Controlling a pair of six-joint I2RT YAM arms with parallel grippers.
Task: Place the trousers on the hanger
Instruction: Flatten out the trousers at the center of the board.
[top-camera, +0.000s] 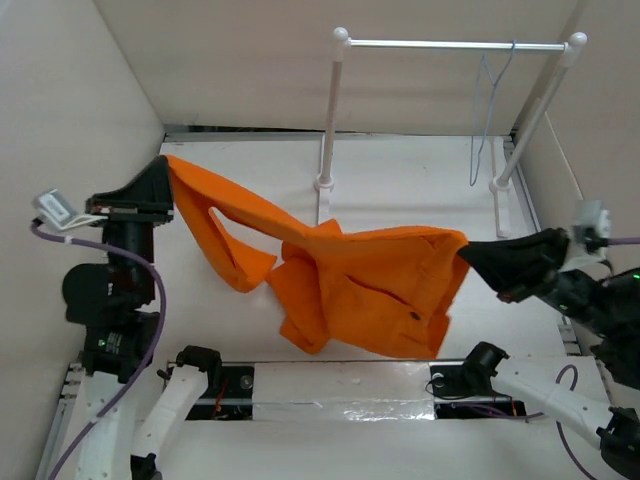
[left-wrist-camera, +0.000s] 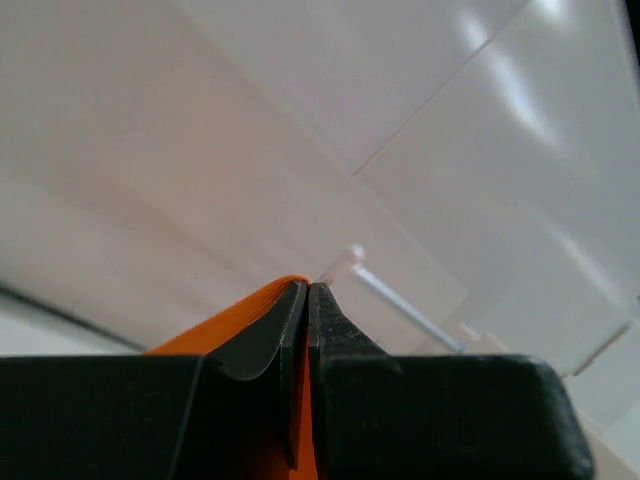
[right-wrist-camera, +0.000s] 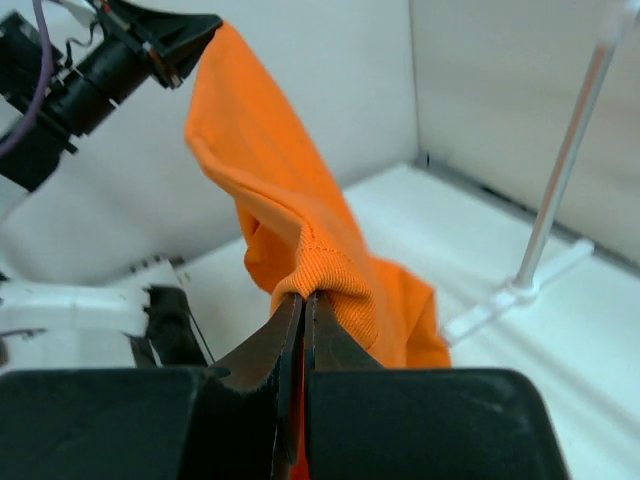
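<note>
The orange trousers (top-camera: 350, 280) hang stretched between both arms above the table. My left gripper (top-camera: 163, 185) is shut on a leg end at the far left; the left wrist view shows orange cloth (left-wrist-camera: 240, 315) pinched between the jaws of that gripper (left-wrist-camera: 307, 290). My right gripper (top-camera: 466, 252) is shut on the waist edge at the right; in the right wrist view the gripper (right-wrist-camera: 304, 298) pinches the ribbed waist hem (right-wrist-camera: 340, 275). The second leg droops in a fold at the middle left. The pale blue-grey hanger (top-camera: 490, 110) hangs from the rack's rod at the back right.
A white rack with a rod (top-camera: 455, 44) on two posts (top-camera: 330, 120) stands at the back, its feet on the white table (top-camera: 400, 175). White walls close the left, back and right sides. The rack's post also shows in the right wrist view (right-wrist-camera: 560, 180).
</note>
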